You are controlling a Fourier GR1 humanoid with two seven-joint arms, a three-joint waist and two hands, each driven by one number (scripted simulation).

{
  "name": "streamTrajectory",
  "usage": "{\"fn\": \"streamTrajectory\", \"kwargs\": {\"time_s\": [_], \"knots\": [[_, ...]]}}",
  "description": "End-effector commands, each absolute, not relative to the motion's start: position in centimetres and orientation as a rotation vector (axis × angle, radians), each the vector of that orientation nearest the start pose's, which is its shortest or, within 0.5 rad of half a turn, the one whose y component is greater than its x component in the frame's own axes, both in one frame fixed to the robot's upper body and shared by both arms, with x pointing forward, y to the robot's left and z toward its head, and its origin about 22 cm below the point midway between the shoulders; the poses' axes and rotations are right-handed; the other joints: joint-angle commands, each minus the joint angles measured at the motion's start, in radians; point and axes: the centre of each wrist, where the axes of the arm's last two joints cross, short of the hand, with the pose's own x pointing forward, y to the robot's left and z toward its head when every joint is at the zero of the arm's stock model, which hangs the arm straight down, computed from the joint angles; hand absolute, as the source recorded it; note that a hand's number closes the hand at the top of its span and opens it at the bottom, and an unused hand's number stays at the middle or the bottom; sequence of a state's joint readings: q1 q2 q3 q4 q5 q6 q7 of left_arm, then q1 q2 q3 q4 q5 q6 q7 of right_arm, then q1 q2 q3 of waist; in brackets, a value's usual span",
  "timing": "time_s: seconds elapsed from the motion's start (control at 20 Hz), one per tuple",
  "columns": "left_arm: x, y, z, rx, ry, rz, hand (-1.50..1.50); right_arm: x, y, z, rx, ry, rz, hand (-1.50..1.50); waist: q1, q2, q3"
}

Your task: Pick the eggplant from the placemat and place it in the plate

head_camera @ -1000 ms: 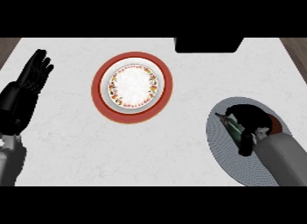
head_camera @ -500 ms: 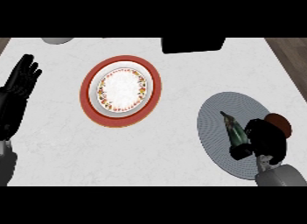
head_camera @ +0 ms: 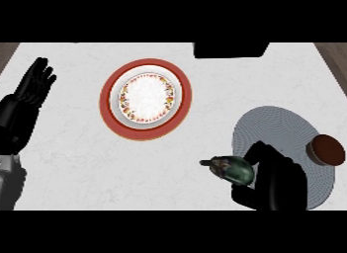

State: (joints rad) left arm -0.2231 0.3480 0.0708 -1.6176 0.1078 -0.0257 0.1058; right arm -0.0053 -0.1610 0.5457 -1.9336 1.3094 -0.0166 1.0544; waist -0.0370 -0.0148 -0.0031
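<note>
Eggplant (head_camera: 233, 169) now sits off the left edge of the grey placemat (head_camera: 278, 126), over bare white counter (head_camera: 73, 158); half a second ago it lay on the mat. Right hand (head_camera: 272, 184) has its fingers curled round it, so it looks lifted and clear of the mat, though height is hard to judge from above. Brown round object (head_camera: 327, 150) stays on the mat's right side. Red-rimmed plate (head_camera: 145, 99) is well apart, up and left, nothing in it. Left hand (head_camera: 26, 106) rests open at the left edge, fingers up. Pick seems done; carry to the plate is what remains.
</note>
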Motion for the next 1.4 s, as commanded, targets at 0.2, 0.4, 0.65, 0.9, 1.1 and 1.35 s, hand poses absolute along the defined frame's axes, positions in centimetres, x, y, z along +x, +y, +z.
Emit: {"fn": "streamTrajectory", "kwargs": {"time_s": [0.2, 0.4, 0.65, 0.9, 1.1, 1.35], "knots": [[30.9, 28.7, 9.3, 0.125, -1.731, -0.232, 0.00, 17.3, -6.9, 14.0, -1.165, -1.384, 0.436, 1.50, 0.033, 0.016, 0.002], [29.5, 28.5, 11.2, 0.140, -1.747, -0.249, 0.00, 18.6, -4.1, 15.7, -1.157, -1.405, 0.503, 1.50, 0.055, 0.014, 0.002], [30.1, 26.8, 10.3, 0.140, -1.752, -0.255, 0.00, 22.2, -1.8, 15.6, -1.101, -1.410, 0.487, 1.50, 0.058, 0.017, 0.002], [30.3, 27.6, 11.5, 0.092, -1.779, -0.258, 0.00, 28.4, -1.4, 15.6, -1.044, -1.425, 0.444, 1.50, 0.088, 0.023, 0.002], [30.4, 25.2, 10.8, 0.088, -1.764, -0.257, 0.00, 32.3, -1.5, 15.3, -1.011, -1.384, 0.430, 1.50, 0.095, 0.028, 0.003], [30.6, 26.4, 9.7, 0.095, -1.778, -0.266, 0.00, 35.8, -0.7, 15.5, -1.025, -1.350, 0.429, 1.50, 0.098, 0.031, 0.002]]}}
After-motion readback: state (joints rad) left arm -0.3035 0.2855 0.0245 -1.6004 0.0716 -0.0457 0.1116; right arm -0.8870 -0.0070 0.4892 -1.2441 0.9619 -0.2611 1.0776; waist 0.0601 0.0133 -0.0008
